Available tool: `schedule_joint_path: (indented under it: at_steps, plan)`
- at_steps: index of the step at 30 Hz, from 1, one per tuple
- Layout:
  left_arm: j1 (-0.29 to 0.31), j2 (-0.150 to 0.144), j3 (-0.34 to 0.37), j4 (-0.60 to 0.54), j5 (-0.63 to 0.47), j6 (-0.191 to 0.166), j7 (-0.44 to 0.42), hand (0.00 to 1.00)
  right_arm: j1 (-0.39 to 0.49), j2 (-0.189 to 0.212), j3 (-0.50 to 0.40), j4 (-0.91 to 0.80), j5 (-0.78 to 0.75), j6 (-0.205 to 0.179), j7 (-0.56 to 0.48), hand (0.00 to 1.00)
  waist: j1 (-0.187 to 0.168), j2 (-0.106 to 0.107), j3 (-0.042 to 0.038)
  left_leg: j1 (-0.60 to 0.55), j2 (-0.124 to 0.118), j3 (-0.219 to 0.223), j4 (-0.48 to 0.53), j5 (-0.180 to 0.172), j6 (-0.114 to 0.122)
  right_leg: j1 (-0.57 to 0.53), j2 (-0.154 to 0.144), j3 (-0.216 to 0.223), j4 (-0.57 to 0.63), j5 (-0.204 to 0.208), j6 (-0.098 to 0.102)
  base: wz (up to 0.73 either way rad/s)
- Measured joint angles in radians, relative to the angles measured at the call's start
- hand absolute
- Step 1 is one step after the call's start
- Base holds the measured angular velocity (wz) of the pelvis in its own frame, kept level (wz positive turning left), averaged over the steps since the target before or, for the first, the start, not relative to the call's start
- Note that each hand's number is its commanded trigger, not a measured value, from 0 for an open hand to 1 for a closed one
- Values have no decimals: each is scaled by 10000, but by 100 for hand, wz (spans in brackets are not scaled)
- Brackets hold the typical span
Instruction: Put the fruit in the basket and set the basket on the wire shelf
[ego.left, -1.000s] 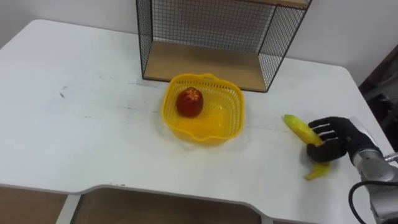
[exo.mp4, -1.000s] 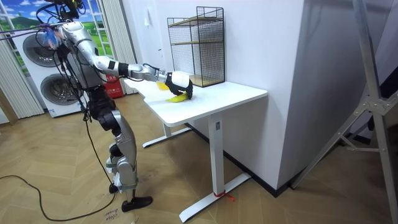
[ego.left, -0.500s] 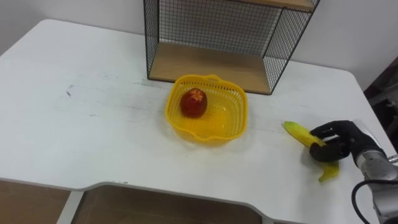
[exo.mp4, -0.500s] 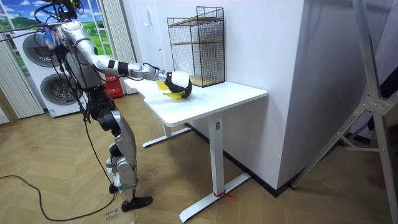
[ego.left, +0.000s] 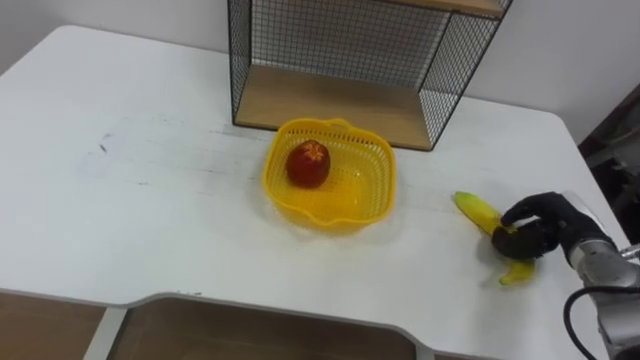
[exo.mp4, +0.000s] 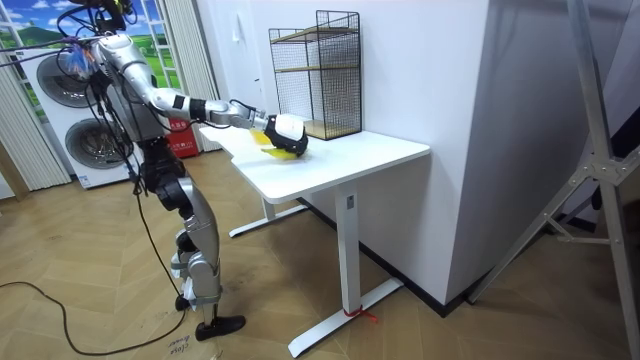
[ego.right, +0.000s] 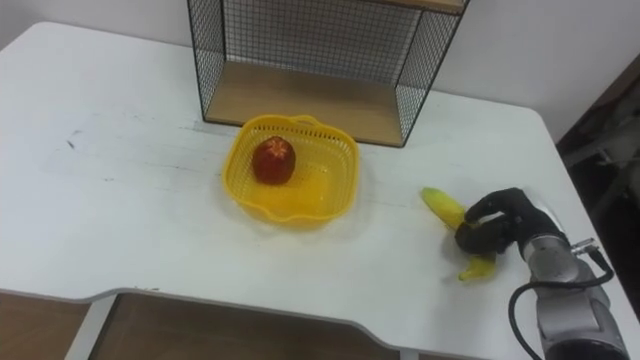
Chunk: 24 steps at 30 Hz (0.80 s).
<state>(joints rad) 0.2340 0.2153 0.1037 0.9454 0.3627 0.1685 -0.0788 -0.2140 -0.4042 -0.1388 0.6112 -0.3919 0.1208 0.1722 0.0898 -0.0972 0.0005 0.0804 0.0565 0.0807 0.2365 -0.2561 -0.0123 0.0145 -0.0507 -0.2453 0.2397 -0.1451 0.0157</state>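
Apple (ego.left: 307, 163) sits in the basket (ego.left: 372, 158), 1 fruit left: my right hand (ego.left: 545, 228) is clenched round the banana (ego.left: 478, 210), and the basket's not yet on the wire shelf (ego.left: 330, 105).

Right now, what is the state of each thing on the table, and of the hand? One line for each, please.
Basket: upright on the table, in front of the wire shelf, not on it.
Red fruit: lying inside the basket.
Banana: outside the basket, to its right, gripped at its middle.
Right hand: fingers curled round the banana.
Wire shelf: upright at the back of the table.
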Motion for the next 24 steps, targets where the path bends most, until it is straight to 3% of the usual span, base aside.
schedule_joint_path:
  at_steps: [4,11,14,18,24]
  plan:
    - [-38,-11,4,184,8,-9,33,0,107,90,5,-1452,-382,53,41,100,-122,149,67,-72,7,67,-15,2,0,-161,0,34,60,15,-24,-9]
    - [31,-69,-3,189,22,-299,36,0,620,346,9,-4568,-350,-20,10,100,-106,215,2,-157,5,154,-2,12,1,-322,-17,66,129,3,-27,-3]
    - [42,-66,7,190,6,-474,38,0,684,425,9,-5537,-346,-314,-125,100,-130,201,-6,-147,6,149,-1,12,2,-295,-22,46,124,3,-27,0]
    - [41,-70,-4,183,12,-667,41,0,684,425,14,-6041,-17,-767,-285,100,-59,212,6,-145,7,137,-23,11,2,-273,-17,61,125,1,-24,0]
    - [105,-76,-112,149,10,-661,41,0,683,429,61,-6436,-5,-751,-282,100,-81,221,42,-160,-3,138,-44,9,0,-279,-13,112,123,-34,-19,0]
